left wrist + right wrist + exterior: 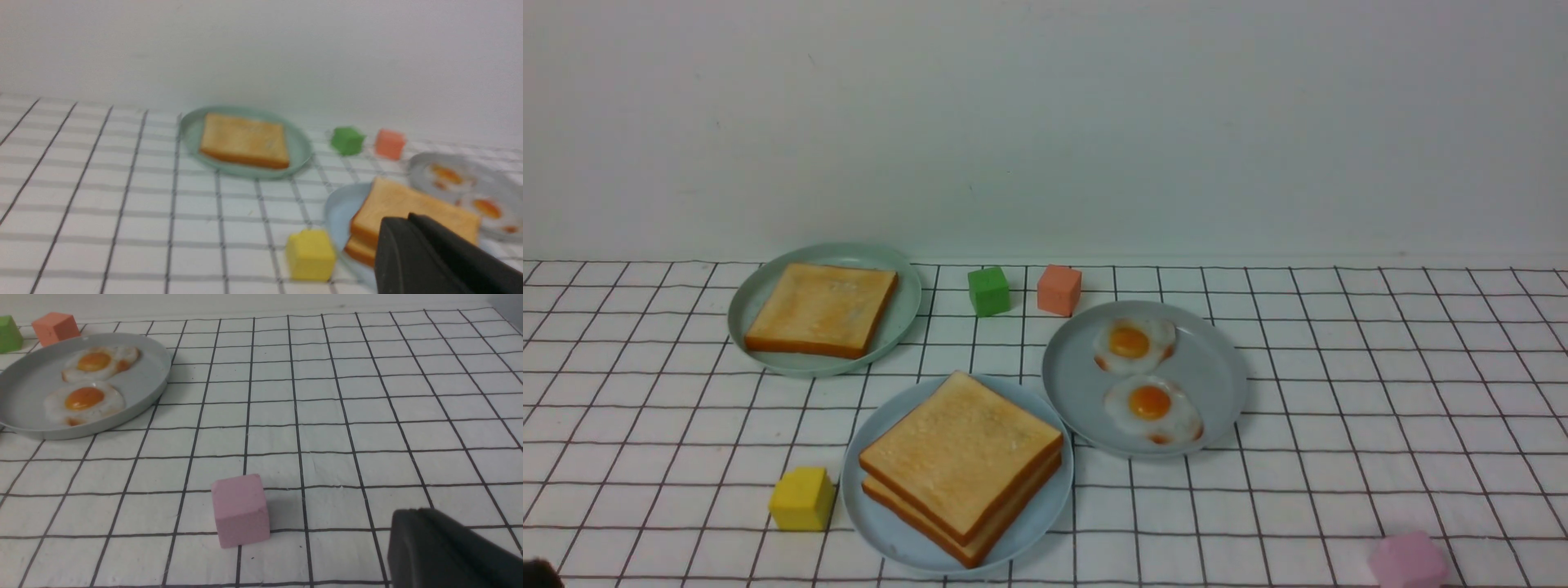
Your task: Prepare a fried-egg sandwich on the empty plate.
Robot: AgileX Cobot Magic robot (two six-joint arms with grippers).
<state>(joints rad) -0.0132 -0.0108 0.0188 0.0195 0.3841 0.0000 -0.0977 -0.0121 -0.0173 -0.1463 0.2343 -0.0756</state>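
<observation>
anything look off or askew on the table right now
Mostly tidy. Only oddity: the two stacked toast slices on the blue plate are offset, the top slice twisted so the lower one's corner pokes out. No egg is visible between them.

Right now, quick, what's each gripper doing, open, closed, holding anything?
Left gripper: closed, holding nothing.
Right gripper: closed, holding nothing.
</observation>
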